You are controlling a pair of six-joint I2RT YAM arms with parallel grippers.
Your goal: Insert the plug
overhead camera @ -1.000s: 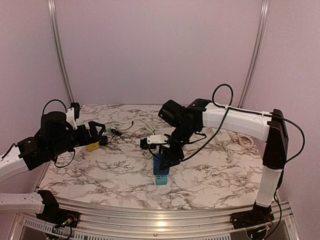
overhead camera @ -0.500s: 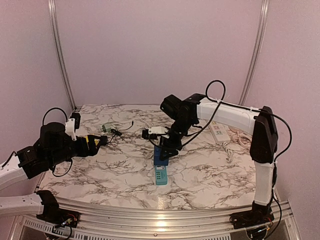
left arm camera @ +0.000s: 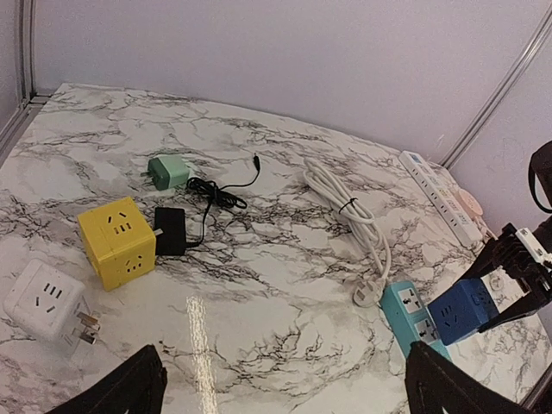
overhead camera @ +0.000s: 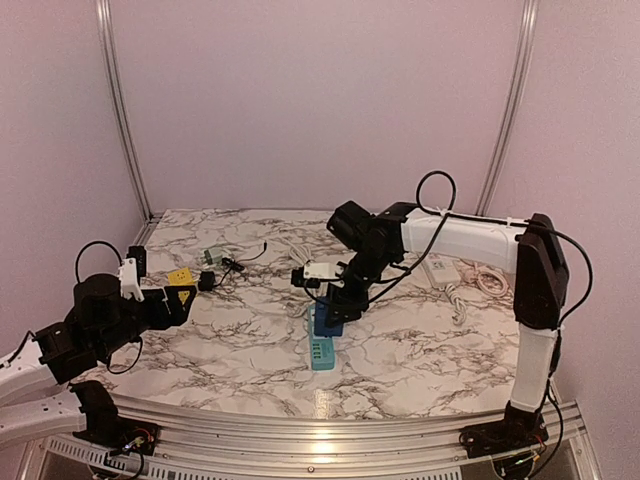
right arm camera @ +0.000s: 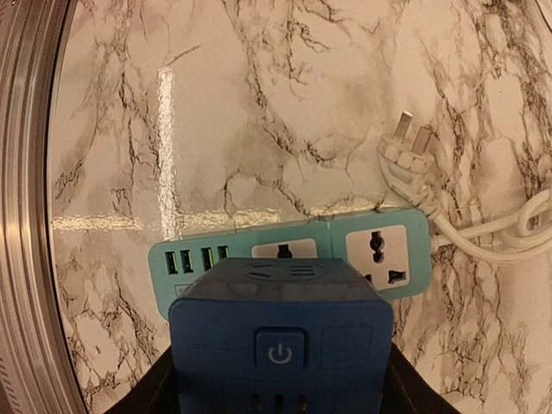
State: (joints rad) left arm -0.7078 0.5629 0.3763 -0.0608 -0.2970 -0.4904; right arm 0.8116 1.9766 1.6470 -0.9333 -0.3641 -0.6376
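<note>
The plug is a dark blue cube with a power button, and my right gripper is shut on its sides. It hangs just above the teal power strip, covering part of the middle socket. From above, the blue cube sits over the strip's far end, under my right gripper. My left gripper is open and empty, raised at the near left. From there I see the blue cube and the teal strip at the right edge.
A yellow cube socket with a black adapter beside it, a white cube and a green adapter lie at the left. A coiled white cable ends in a white plug beside the strip. A white power strip lies far right.
My left arm has drawn back toward the near left edge, away from the yellow cube. My right arm has shifted slightly, keeping the blue cube over the teal strip.
</note>
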